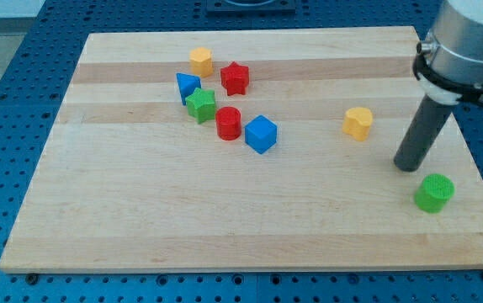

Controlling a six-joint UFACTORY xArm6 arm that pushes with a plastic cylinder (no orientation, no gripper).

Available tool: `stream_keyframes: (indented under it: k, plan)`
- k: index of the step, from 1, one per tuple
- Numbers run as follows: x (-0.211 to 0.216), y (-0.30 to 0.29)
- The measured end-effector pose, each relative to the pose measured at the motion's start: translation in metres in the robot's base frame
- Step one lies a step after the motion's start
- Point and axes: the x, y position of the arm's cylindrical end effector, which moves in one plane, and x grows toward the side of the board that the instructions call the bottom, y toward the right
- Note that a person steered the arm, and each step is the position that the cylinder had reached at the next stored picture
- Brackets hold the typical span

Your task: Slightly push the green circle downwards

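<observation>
Camera view: my tip (406, 167) is resting on the wooden board (140, 219), holding nothing, with the green circle (435, 193) sitting just below-right of it.

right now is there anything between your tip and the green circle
No. In the camera view, my tip sits just up and to the view's left of the green circle, and only a short strip of bare wooden board lies between them.
</observation>
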Motion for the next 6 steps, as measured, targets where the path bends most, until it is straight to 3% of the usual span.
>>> stream_keyframes:
  k: [1,5,6]
  plan:
    - [0.011,0.027]
    - [0.069,0.023]
    - [0.041,0.023]
